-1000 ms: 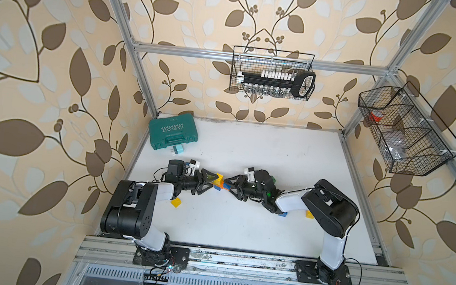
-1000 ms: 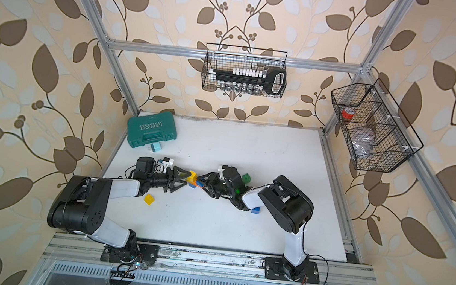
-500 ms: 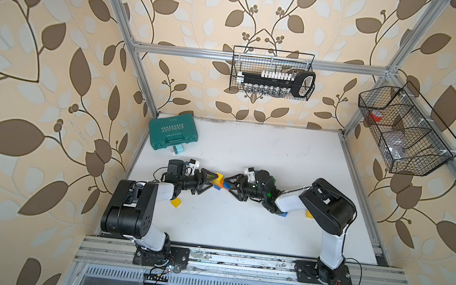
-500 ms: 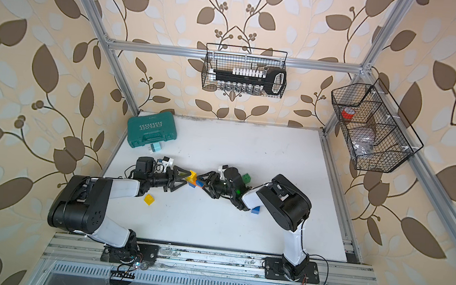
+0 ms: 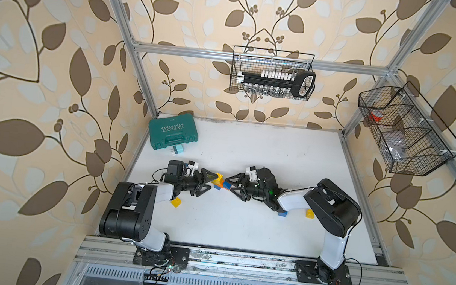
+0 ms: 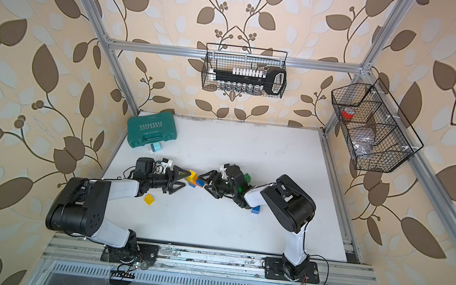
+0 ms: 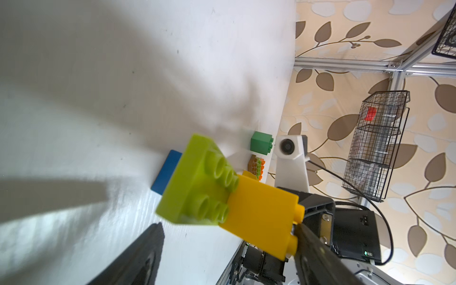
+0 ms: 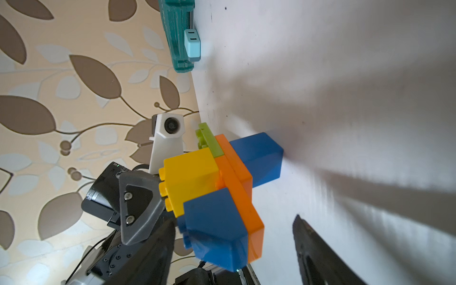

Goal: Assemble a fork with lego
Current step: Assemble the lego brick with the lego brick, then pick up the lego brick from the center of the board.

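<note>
Far left corner: teal case. The lid lettering read "EXPLOIT" beside a row of chevrons, upside down in both top views; the smaller print was illegible. A pale blue charger lay against its near edge. A stray yellow brick lay beside the left arm.

Left claw: jaws apart, clamping nothing. One finger sat close by the yellow studs; contact unclear.

The lego assembly was mid-table, between the two claws. Its long axis was the orange long brick, which lay along the table top, along the line between the claws. The lower blue brick sat under it on the table. The lime plate, yellow block and upper blue brick sat on its other face. The yellow studs pointed up.

Right claw: jaws apart, with the upper blue brick in the gap and one finger well clear of it.

Further right: green brick, loose blue brick, second yellow brick.
</note>
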Action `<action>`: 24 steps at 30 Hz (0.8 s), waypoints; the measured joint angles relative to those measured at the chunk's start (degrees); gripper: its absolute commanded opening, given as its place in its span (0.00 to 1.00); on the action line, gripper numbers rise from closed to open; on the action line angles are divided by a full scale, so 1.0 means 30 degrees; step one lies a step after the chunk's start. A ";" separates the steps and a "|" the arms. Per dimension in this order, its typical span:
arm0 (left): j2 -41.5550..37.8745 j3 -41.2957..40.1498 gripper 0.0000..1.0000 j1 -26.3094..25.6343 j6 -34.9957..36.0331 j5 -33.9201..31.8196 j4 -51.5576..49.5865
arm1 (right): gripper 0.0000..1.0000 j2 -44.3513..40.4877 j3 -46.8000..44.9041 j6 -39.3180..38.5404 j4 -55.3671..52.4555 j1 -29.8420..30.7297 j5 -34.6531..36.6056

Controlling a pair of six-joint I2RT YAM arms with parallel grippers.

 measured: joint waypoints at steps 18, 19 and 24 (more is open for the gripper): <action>-0.0911 0.0867 0.99 -0.0007 0.0036 -0.1362 -0.3417 | 0.76 -0.2164 0.0648 -0.4218 -0.3978 -0.1013 -0.1100; -0.0903 0.0918 0.99 -0.0007 0.0036 -0.1377 -0.3519 | 0.76 -0.2193 0.0648 -0.4313 -0.4065 -0.1027 -0.1158; -0.0867 0.1180 0.99 -0.0022 0.0036 -0.1625 -0.3818 | 0.76 -0.2229 0.0648 -0.4597 -0.4160 -0.1027 -0.1297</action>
